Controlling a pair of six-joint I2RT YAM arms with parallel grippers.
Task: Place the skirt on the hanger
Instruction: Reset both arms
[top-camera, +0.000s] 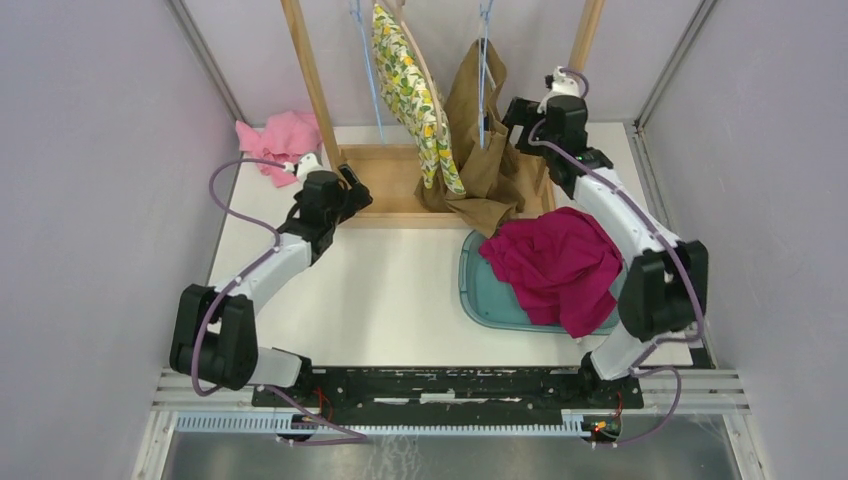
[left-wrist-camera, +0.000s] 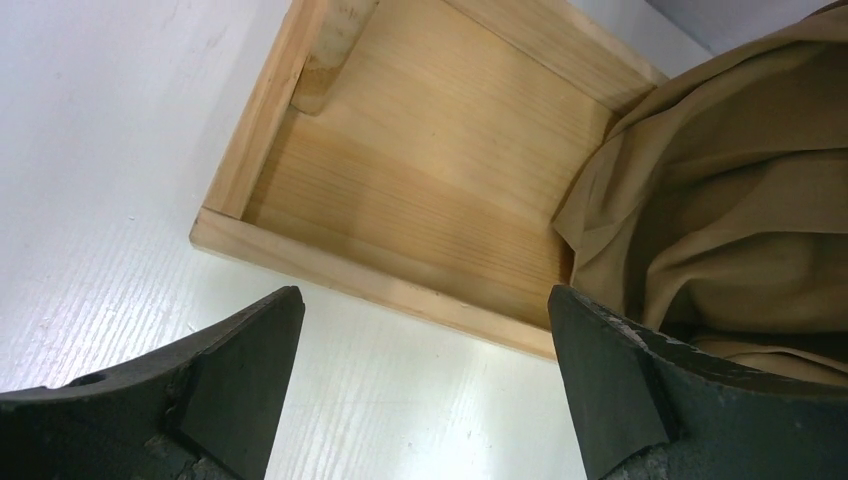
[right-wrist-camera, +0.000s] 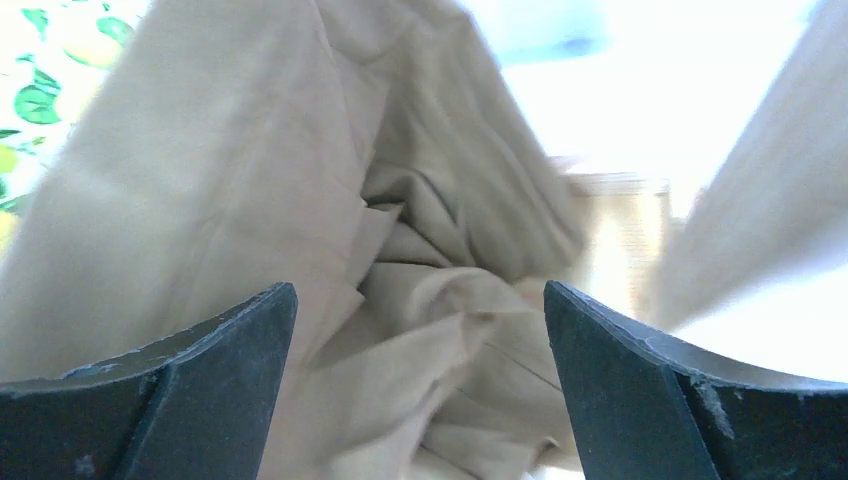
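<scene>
A tan-brown skirt (top-camera: 492, 150) hangs by its top from a thin blue hanger (top-camera: 484, 60) on the wooden rack, and its lower folds pile on the rack's base tray (top-camera: 395, 180). My right gripper (top-camera: 516, 114) is just right of the skirt's upper part, open. In the right wrist view the skirt (right-wrist-camera: 300, 180) fills the space ahead of that gripper (right-wrist-camera: 420, 340), with nothing between the fingers. My left gripper (top-camera: 356, 190) is at the tray's front left corner, open over the white table (left-wrist-camera: 425, 340). The skirt (left-wrist-camera: 720, 200) is to its right.
A lemon-print garment (top-camera: 415, 90) hangs on a second hanger left of the skirt. A teal tray (top-camera: 480, 290) with a magenta cloth (top-camera: 555, 265) sits front right. A pink cloth (top-camera: 275, 140) lies at the back left. Wooden rack posts (top-camera: 310, 70) rise from the base.
</scene>
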